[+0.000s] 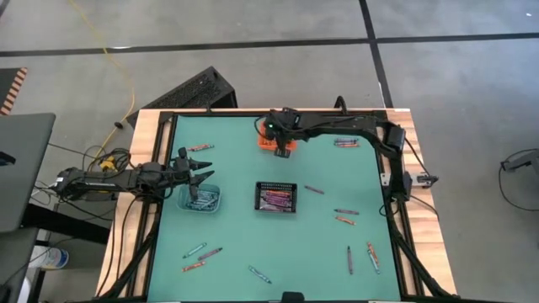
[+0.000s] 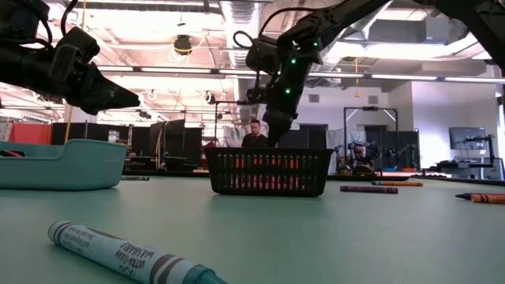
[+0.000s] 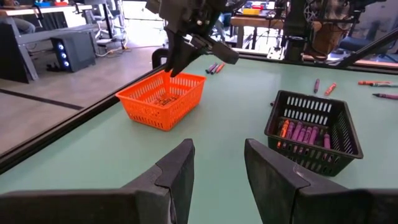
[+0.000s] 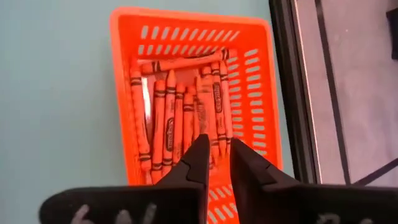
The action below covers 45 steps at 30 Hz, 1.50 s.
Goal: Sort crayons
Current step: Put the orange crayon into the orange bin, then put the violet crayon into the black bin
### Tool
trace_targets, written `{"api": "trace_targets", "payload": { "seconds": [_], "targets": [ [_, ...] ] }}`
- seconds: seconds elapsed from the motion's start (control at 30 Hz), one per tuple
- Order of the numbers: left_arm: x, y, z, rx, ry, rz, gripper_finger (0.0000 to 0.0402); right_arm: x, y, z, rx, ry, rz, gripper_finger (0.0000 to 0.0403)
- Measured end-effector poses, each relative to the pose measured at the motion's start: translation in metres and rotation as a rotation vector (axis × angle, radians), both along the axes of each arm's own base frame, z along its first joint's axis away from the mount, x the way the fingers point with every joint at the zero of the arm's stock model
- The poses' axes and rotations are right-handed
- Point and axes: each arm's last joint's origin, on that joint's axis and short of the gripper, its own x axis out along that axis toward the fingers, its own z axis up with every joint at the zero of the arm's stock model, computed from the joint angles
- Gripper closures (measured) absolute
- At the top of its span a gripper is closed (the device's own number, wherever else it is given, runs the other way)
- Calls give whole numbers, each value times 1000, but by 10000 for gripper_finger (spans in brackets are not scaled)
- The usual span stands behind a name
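Note:
Orange crayons (image 4: 177,106) lie side by side in the orange bin (image 4: 186,15) at the table's far middle. My right gripper (image 4: 216,140) hangs above that bin (image 1: 271,145), pointing steeply down, open by a narrow gap with nothing between its fingers. Purple crayons (image 3: 305,134) fill the black bin (image 1: 276,197) at the table's centre. The teal bin (image 1: 200,199) at the left holds blue-grey crayons. My left gripper (image 3: 217,152) waits open and level at the left edge (image 1: 202,175), just beyond the teal bin.
Loose crayons lie scattered on the green table: three by the far right (image 1: 345,143), several at the right (image 1: 344,216) and near right (image 1: 371,255), several at the near left (image 1: 202,252), two near the far left (image 1: 200,148). A blue-grey crayon (image 2: 130,256) lies at the near edge.

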Motion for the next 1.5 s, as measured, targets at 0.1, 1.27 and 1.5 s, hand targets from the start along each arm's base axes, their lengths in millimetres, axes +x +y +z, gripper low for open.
{"api": "trace_targets", "payload": {
  "seconds": [0.1, 1.27, 1.5],
  "targets": [
    [0, 0, 0, 0, 0, 0, 272, 0, 0, 2, 7, 15, -3, 333],
    [0, 0, 0, 0, 0, 0, 272, -165, 294, 65, 443, 117, -133, 316],
    [0, 0, 0, 0, 0, 1, 272, -195, 338, 21, 560, 73, -200, 316]
  ]
}}
